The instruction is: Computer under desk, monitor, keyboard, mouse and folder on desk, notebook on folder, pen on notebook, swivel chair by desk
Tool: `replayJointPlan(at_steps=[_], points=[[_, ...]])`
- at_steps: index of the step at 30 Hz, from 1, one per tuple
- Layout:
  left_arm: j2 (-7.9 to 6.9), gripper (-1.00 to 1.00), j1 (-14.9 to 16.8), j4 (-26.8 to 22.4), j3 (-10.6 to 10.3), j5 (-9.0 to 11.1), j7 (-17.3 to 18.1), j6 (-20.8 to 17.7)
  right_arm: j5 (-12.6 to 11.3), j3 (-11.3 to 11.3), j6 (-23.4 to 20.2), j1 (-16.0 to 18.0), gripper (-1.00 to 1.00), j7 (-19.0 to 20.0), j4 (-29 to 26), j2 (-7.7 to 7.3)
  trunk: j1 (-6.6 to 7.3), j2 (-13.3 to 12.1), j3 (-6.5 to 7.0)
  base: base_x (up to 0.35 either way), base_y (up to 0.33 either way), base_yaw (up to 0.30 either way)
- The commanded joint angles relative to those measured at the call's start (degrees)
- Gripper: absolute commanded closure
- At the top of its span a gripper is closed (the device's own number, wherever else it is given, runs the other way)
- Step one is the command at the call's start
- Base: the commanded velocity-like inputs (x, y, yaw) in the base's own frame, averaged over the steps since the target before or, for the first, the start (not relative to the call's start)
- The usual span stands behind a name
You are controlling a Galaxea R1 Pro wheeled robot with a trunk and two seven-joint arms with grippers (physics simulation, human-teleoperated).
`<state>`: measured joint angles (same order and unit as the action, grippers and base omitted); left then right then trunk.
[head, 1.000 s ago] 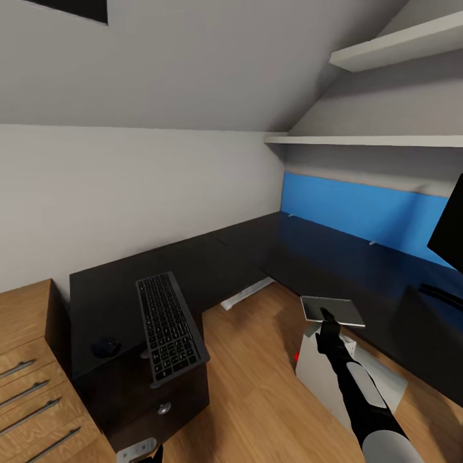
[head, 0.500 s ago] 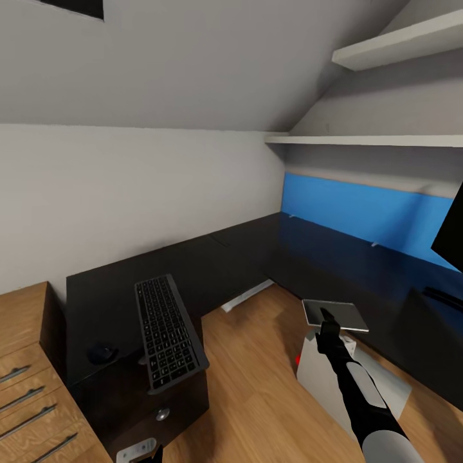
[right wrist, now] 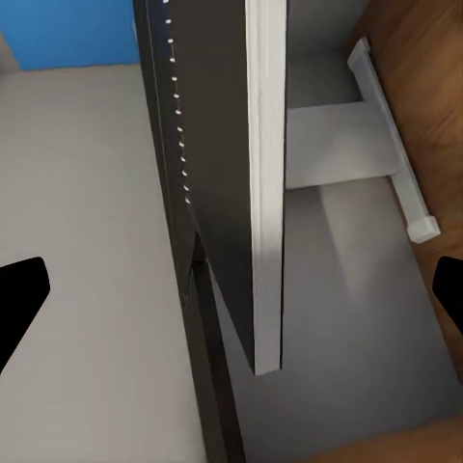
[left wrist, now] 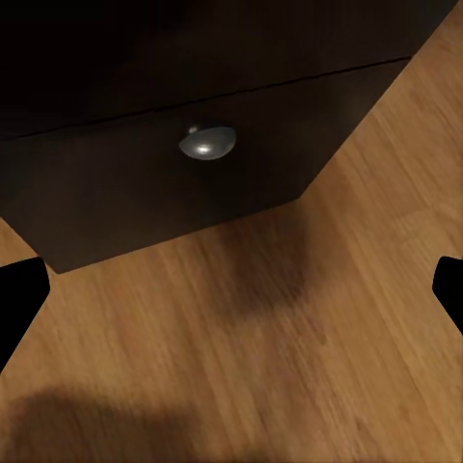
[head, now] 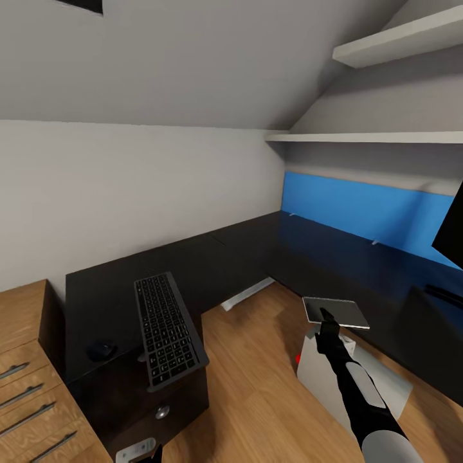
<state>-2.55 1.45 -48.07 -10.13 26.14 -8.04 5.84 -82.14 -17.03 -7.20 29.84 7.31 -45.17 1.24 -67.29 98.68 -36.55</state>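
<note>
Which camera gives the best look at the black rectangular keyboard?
The head view: the black rectangular keyboard lies whole on the dark desk, overhanging its front edge. The wrist views give no look at its keys.

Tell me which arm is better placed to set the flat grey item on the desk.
Right. The right gripper is by the flat grey item beside the desk; the left gripper hangs low by the drawer knob.

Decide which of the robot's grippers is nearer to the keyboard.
Left. The left gripper sits low, just below the keyboard that overhangs the desk. The right gripper is across the floor, open and empty.
</note>
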Motion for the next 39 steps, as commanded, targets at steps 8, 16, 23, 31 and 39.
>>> replayJointPlan(at_steps=[8, 16, 23, 31, 39], points=[[-0.17, -1.00, 0.04, 0.06, -0.44, 0.51, -0.28, 0.36, -0.40, -0.29, -0.45, 0.04, -1.00, 0.16, 0.00, 0.08, 0.01, 0.03, -0.05, 0.007, 0.000, 0.000], [-0.18, -1.00, 0.04, 0.08, -0.44, 0.49, -0.29, 0.40, -0.39, -0.29, -0.45, 0.04, -1.00, 0.16, 0.00, 0.08, 0.01, 0.03, -0.05, 0.107, 0.000, 0.000], [-0.20, -1.00, 0.04, 0.08, -0.42, 0.49, -0.31, 0.40, -0.39, -0.29, -0.45, 0.04, -1.00, 0.16, 0.00, 0.08, 0.01, 0.03, -0.05, 0.010, 0.000, 0.000], [-0.20, -1.00, 0.04, 0.08, -0.42, 0.49, -0.26, 0.40, -0.39, -0.29, -0.50, 0.04, -1.00, 0.16, 0.00, 0.00, 0.01, 0.03, -0.05, 0.050, 0.000, 0.000], [-0.18, -1.00, 0.04, 0.08, -0.42, 0.49, -0.31, 0.33, -0.46, -0.29, -0.55, 0.04, -1.00, 0.16, 0.00, -0.01, 0.01, 0.03, -0.05, 0.068, 0.000, 0.000]])
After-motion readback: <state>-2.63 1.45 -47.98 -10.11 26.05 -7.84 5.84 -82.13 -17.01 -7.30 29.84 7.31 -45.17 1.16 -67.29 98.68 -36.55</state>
